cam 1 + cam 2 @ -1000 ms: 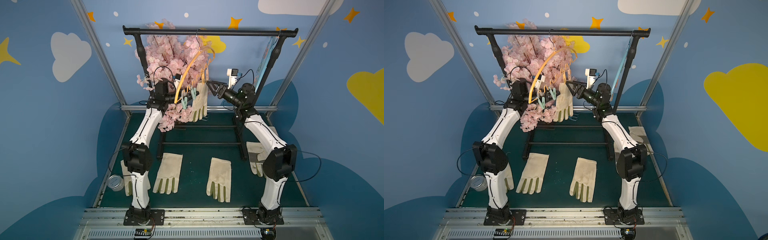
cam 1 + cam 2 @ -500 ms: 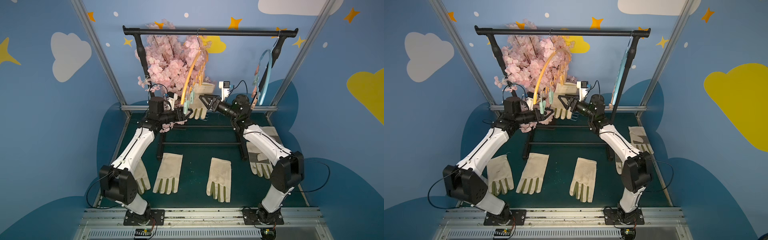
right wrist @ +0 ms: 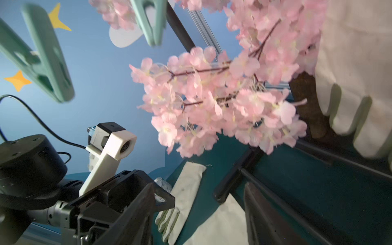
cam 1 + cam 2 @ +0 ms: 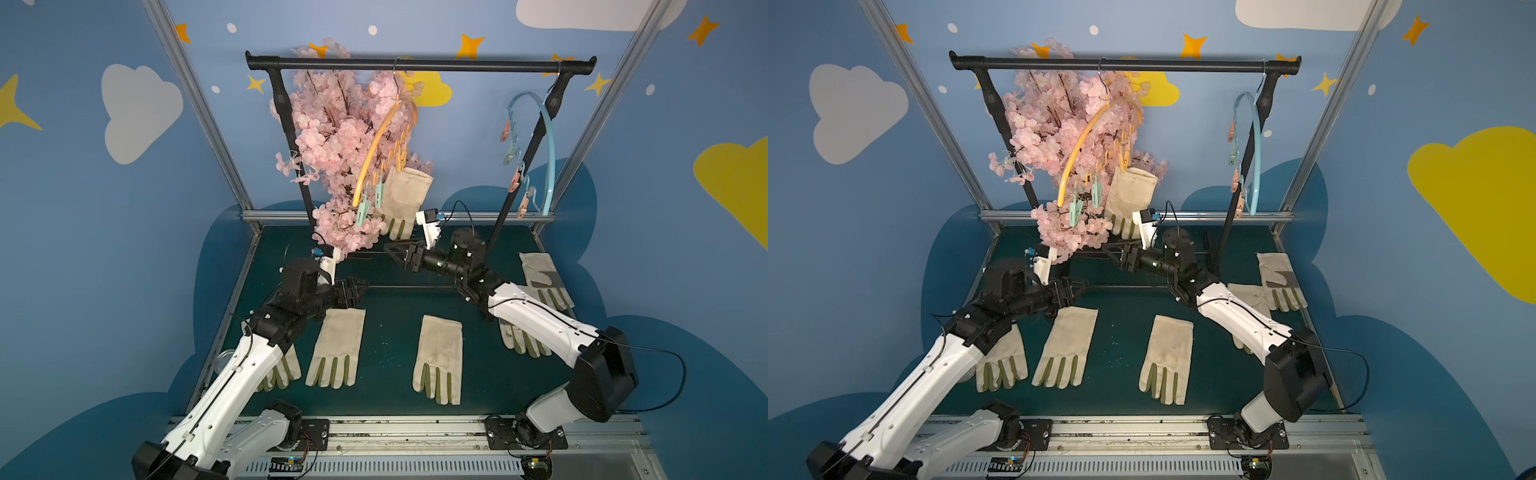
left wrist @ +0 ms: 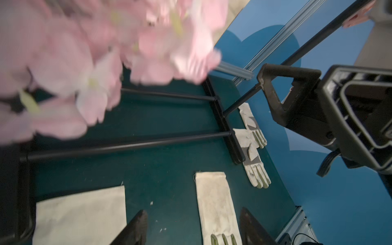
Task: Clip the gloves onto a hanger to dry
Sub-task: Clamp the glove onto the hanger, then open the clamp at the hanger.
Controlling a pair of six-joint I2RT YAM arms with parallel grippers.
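Note:
One cream glove (image 4: 405, 195) hangs fingers down from a clip on the orange hanger (image 4: 376, 145). Several more gloves lie flat on the green table: two in the middle (image 4: 336, 349) (image 4: 438, 357), one under my left arm (image 4: 286, 370), two at the right (image 4: 544, 278) (image 4: 523, 345). My left gripper (image 4: 361, 286) (image 5: 194, 212) hovers open above the cuff of the left-middle glove, holding nothing. Below the hung glove, my right gripper (image 4: 390, 249) (image 3: 199, 185) is open and empty.
The black rack's rail (image 4: 415, 64) carries both hangers; the blue hanger (image 4: 548, 145) with clips hangs at its right end. A pink blossom branch (image 4: 332, 137) crowds the orange hanger. The rack's base bars (image 4: 415, 286) cross the table. A metal can (image 4: 224, 357) sits at the left edge.
Both arms have dropped down and back from the orange hanger toward the table. The hung glove and both hangers have swung.

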